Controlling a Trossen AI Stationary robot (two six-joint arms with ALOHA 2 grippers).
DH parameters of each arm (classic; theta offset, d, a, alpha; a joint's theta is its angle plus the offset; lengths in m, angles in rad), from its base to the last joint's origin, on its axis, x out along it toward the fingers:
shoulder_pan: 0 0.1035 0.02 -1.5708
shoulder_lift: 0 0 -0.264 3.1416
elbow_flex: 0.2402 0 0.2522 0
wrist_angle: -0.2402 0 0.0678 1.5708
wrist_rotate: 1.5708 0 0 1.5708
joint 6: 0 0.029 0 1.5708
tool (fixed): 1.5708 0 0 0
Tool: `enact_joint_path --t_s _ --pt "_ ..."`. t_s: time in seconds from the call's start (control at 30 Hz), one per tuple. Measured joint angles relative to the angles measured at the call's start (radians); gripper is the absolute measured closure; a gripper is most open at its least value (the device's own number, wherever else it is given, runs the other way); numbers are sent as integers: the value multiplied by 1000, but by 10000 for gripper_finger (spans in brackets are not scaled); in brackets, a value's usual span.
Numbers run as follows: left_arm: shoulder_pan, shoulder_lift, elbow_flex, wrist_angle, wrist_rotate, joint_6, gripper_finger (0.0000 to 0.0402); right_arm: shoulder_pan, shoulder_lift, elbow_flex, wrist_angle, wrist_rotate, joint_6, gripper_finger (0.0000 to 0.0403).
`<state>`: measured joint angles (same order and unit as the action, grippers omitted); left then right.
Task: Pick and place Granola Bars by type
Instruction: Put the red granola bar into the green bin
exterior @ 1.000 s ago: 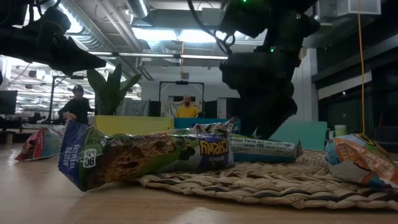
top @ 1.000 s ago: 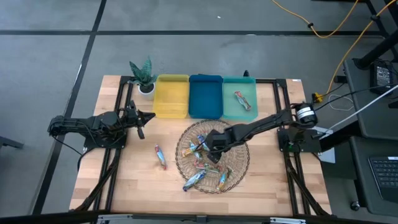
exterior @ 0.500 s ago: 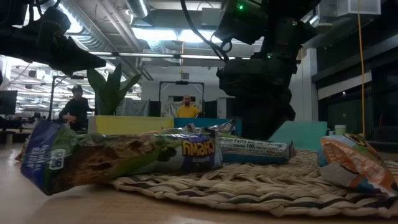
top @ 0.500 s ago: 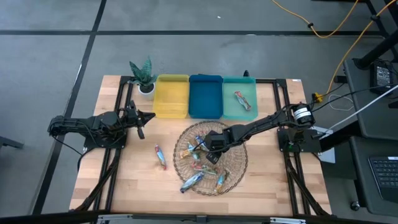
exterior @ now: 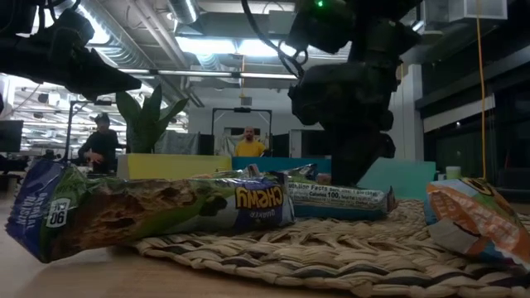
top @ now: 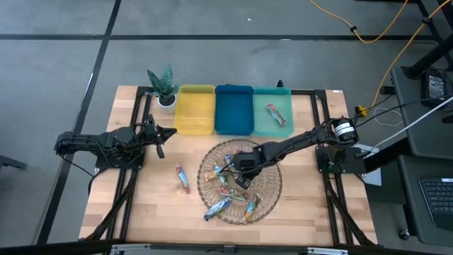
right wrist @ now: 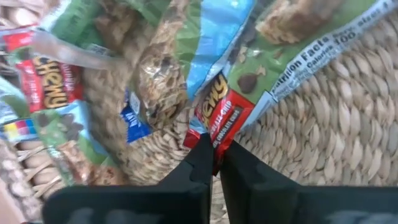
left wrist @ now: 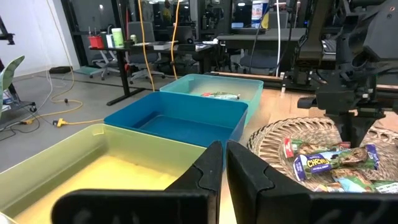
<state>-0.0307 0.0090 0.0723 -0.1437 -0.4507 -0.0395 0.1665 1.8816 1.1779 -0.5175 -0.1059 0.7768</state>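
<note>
Right now your right pincer point(top: 241, 170) is down in the woven basket point(top: 272, 193), near its middle, and the right wrist view shows its two fingers point(right wrist: 198, 163) nearly closed on the corner of a red-labelled bar point(right wrist: 219, 118), so you are gripping that bar by its wrapper edge. Around it in the basket lie the other bars point(top: 225, 191), green, blue and red wrappers overlapping one another; one blue bar point(top: 217, 207) hangs over the basket's near rim toward the table's front edge. In the low view that same bar point(exterior: 149, 211) lies at the basket's edge, with a long bar point(exterior: 339, 197) behind it and an orange-wrapped one point(exterior: 472, 217) at the far right of the mat. One bar point(top: 182, 177) lies alone on the table point(top: 156, 205), left of the basket and well apart from it. Behind the basket stand three bins side by side: yellow point(top: 195, 108), blue point(top: 234, 108) and teal point(top: 272, 110); the teal one holds a single bar point(top: 274, 113), while the yellow and blue show only their floors. A potted plant point(top: 163, 85) stands just left of the yellow bin. Your left pincer point(top: 160, 134) waits above the table, left of the basket and near the yellow bin's front corner; its fingers point(left wrist: 205, 174) stand close together with only a thin gap and hold nothing. People point(exterior: 248, 145) show in the room beyond the bins.
</note>
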Motion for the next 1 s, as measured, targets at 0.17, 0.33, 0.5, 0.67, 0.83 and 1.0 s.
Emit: enact_joint_path --t_s 0.17,0.33,0.5,0.67,0.83,1.0 --pt "0 0 0 -2 0 0 386 0 0 83 -107 17 -53 383" --pt "0 0 0 -2 0 0 386 0 0 193 -240 77 -106 386" --pt "0 0 0 -2 0 0 386 0 0 301 -334 120 -147 387" --pt "0 0 0 -2 0 0 386 0 -1 398 -395 147 -184 388" --pt "0 0 0 -2 0 0 386 -1 -2 493 -461 167 -217 387" --pt "0 0 0 -3 0 0 386 -1 -2 601 -567 216 -257 389"
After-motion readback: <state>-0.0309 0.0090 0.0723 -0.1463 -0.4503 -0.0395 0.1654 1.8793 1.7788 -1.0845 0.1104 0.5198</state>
